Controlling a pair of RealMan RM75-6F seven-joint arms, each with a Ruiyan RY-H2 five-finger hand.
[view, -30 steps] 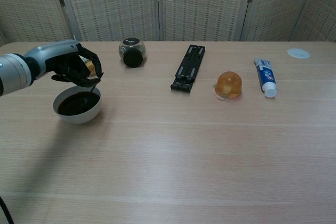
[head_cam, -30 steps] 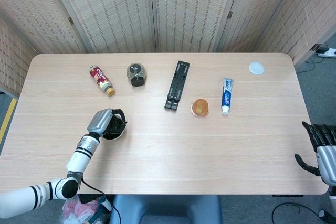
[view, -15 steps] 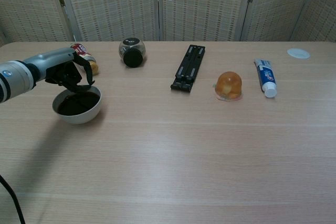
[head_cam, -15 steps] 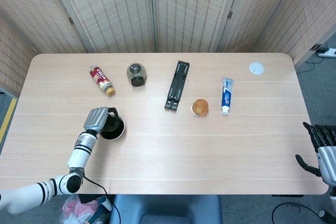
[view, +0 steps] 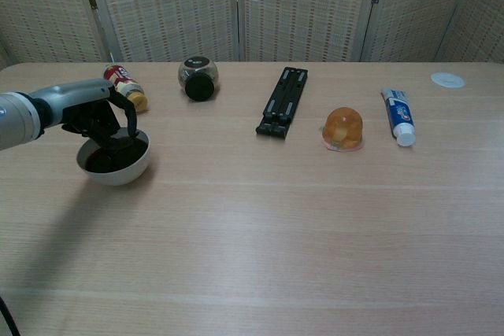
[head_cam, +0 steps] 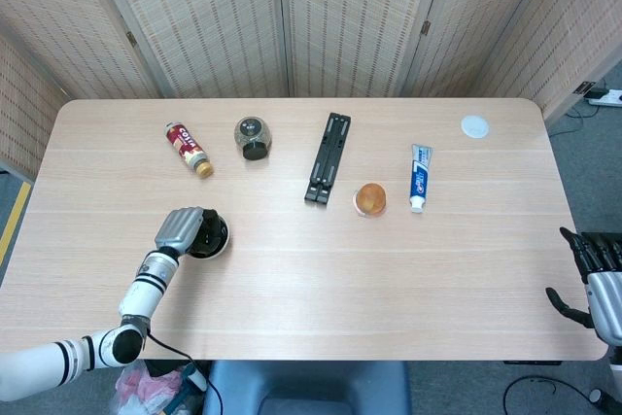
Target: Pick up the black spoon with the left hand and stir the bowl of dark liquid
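The table (head_cam: 292, 269) carries one white bowl (view: 115, 164) of dark liquid, one small bottle (head_cam: 189, 149), one round jar (head_cam: 253, 138), one black folding stand (head_cam: 328, 157), one orange jelly cup (head_cam: 369, 199), one toothpaste tube (head_cam: 419, 177) and one white lid (head_cam: 474, 125). The left hand (view: 101, 118) arches over the bowl's far rim, fingers curled downward, pinching the black spoon (view: 134, 125), which dips into the liquid; the right hand (head_cam: 593, 264) hangs off the table's right edge, fingers apart and holding nothing. Since a second ago the left hand has sunk lower and drawn leftward over the bowl.
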